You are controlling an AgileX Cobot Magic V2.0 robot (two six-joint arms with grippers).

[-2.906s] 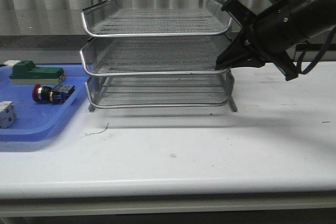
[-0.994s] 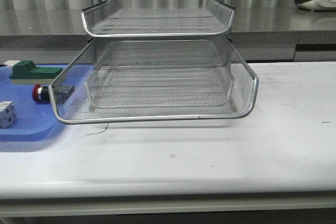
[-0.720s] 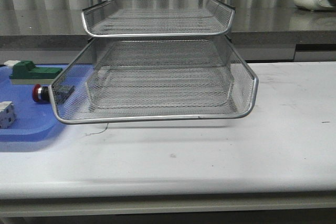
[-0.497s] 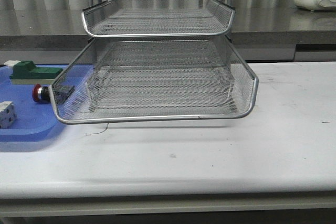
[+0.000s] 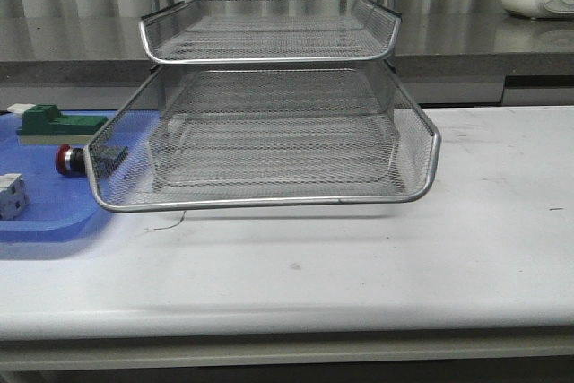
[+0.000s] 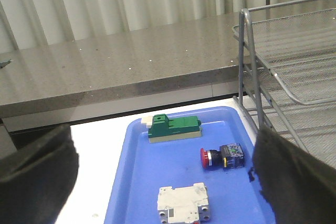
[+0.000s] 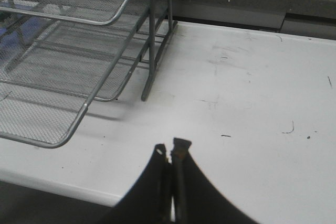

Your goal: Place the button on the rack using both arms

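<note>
Right gripper (image 7: 169, 153): jaws closed tip to tip, nothing between them, hanging over bare white table (image 5: 466, 221) to the right of the rack. Left gripper (image 6: 163, 182): two black fingers (image 6: 294, 174) spread wide apart, holding nothing, poised above the blue tray (image 6: 173, 166). Neither gripper appears in the front view. Button (image 6: 222, 157): lying on its side on the blue tray, red cap pointing left, blue-yellow end toward the rack; in the front view it sits at the tray's right edge (image 5: 70, 160), partly screened by the mesh corner of the pulled-out tier. Green-and-white block (image 6: 174, 127): on the same tray, farther back than the button. White cube-shaped part (image 6: 183, 202): on the tray, nearer than the button, well apart from it. Rack (image 5: 269, 123): three-tier silver wire mesh, standing mid-table just right of the blue tray; middle tier drawn forward, overhanging the tray's right edge; all tiers empty. Grey counter (image 5: 81, 42): behind the table.
</note>
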